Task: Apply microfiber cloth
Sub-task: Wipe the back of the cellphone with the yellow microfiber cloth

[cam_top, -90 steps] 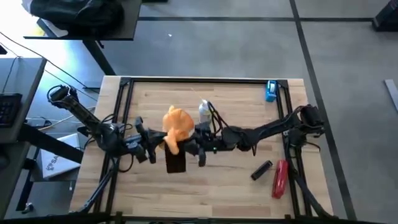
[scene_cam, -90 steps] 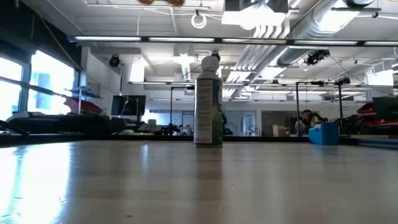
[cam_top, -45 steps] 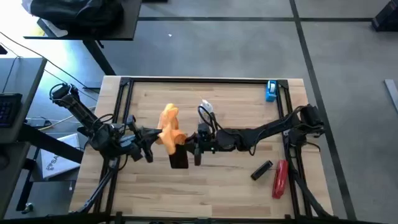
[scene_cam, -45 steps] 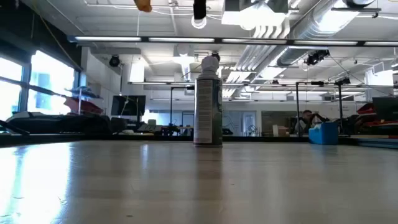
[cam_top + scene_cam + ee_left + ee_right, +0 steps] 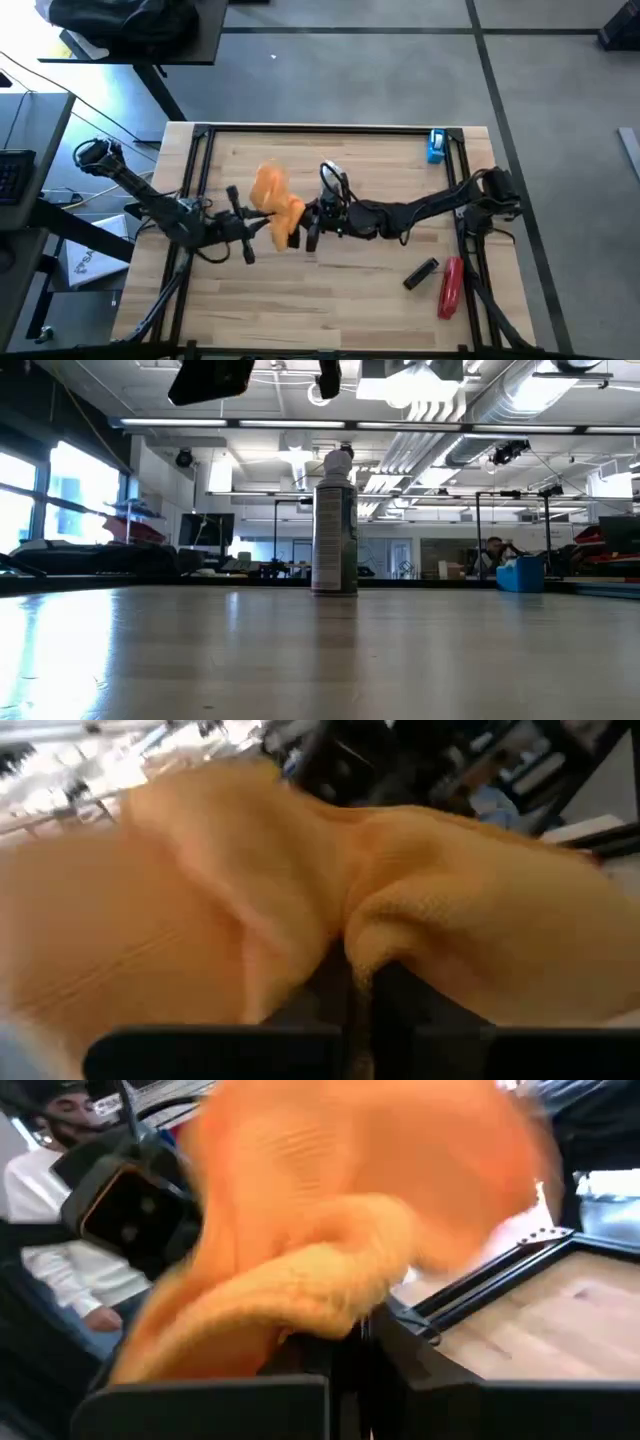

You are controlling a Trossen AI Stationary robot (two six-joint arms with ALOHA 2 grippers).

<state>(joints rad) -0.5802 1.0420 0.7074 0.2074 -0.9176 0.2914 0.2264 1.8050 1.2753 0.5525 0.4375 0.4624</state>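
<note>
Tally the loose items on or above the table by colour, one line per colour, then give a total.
Orange-yellow: 1, the microfiber cloth, held up between the two grippers
White: 1, the spray can
Blue: 1, the blue object at the far right corner
Red: 1, the red tool
Black: 1, the small black object beside it
Total: 5

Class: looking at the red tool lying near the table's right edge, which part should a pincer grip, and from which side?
Grip the red tool across the middle of its long body, coming straight down: it lies flat, its narrow width exposed, apart from the dark object beside it.
</note>
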